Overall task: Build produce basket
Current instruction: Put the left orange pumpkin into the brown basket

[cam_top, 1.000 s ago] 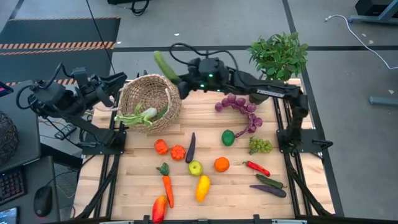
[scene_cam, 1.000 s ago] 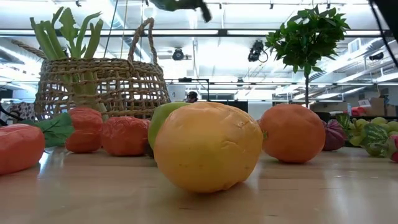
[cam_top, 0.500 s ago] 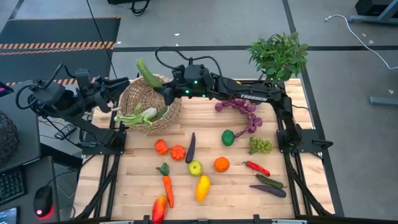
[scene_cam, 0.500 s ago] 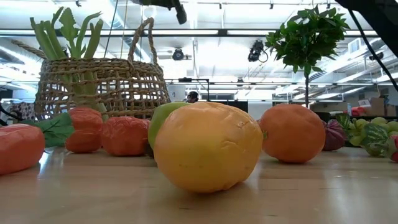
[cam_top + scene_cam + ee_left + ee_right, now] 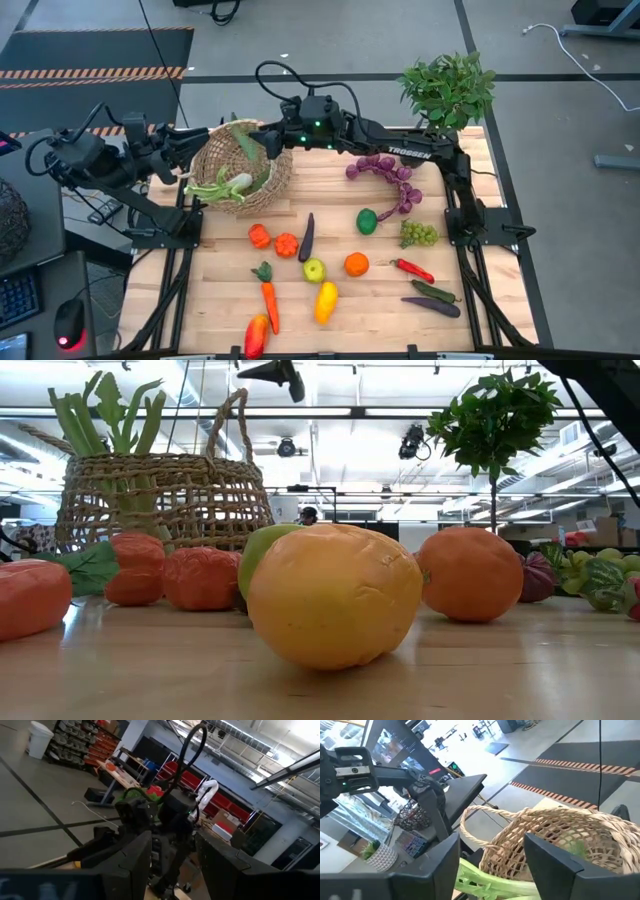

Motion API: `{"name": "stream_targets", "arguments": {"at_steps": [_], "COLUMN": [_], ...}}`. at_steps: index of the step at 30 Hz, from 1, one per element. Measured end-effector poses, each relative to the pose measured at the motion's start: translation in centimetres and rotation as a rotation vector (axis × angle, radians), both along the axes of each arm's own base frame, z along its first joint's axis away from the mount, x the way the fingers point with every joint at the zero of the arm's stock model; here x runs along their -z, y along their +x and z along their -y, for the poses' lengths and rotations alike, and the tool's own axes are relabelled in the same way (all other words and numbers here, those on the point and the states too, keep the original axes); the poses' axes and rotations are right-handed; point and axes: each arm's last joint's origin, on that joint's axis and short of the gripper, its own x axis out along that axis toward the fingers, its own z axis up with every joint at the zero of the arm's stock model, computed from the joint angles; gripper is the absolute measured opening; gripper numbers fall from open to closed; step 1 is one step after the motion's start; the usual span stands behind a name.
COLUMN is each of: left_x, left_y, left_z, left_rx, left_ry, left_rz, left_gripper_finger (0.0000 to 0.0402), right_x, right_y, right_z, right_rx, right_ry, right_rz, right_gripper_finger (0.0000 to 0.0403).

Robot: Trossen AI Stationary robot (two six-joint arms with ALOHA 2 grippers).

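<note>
The tan wicker basket (image 5: 240, 165) stands at the table's far left, its looped handle (image 5: 228, 420) upright. A leek (image 5: 225, 185) leans out over its near rim, and a green cucumber (image 5: 245, 143) lies inside. My right gripper (image 5: 272, 140) hovers open just above the basket's far right rim (image 5: 560, 835), holding nothing. My left gripper (image 5: 200, 133) is open beside the basket's left rim, apart from it. The other produce lies on the table: tomatoes (image 5: 272, 240), an orange (image 5: 357, 264), a lemon (image 5: 326, 302), a carrot (image 5: 268, 300) and grapes (image 5: 385, 175).
A leafy potted plant (image 5: 448, 88) stands at the far right corner. Peppers, two eggplants (image 5: 306, 238), chilies and cucumbers (image 5: 432, 292) are scattered over the table's middle and right. In the low view the lemon (image 5: 335, 595) and orange (image 5: 470, 572) fill the foreground.
My right gripper carried the cucumber toward the table's left, from beside the basket to above it, and then let go. The cucumber has dropped and now lies inside the basket. The gripper stays over the basket's far right rim.
</note>
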Motion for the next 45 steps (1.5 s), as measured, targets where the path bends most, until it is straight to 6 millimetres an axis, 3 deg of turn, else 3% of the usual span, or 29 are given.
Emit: {"name": "stream_targets", "arguments": {"at_steps": [10,20,28,33,38,45], "left_x": [0.0,0.0,0.4,1.3,1.4,1.5], "left_y": [0.0,0.0,0.5,1.3,1.5,1.4], "left_z": [0.0,0.0,0.2,0.8,1.1,1.5], "left_rx": [-0.016,-0.016,-0.002,0.081,0.205,0.354], "left_ry": [-0.029,-0.036,-0.051,-0.067,-0.076,-0.117], "left_rz": [0.014,0.017,-0.009,-0.075,-0.081,-0.086], "left_gripper_finger": [0.0162,0.0162,0.0162,0.0162,0.0162,0.0162], "right_x": [0.1,0.5,-0.9,-2.1,-1.9,-0.8], "right_y": [-0.3,-2.0,-4.0,-6.1,-7.4,-7.8], "right_z": [1.2,2.2,2.1,1.7,1.1,-2.0], "right_rx": [-0.090,-0.135,-0.081,-0.023,0.018,-0.014], "right_ry": [0.007,-0.030,-0.054,-0.053,-0.011,0.102], "right_rz": [-0.020,-0.180,-0.229,-0.297,-0.399,-0.527], "right_gripper_finger": [0.0249,0.0248,0.0248,0.0248,0.0248,0.0248]}}
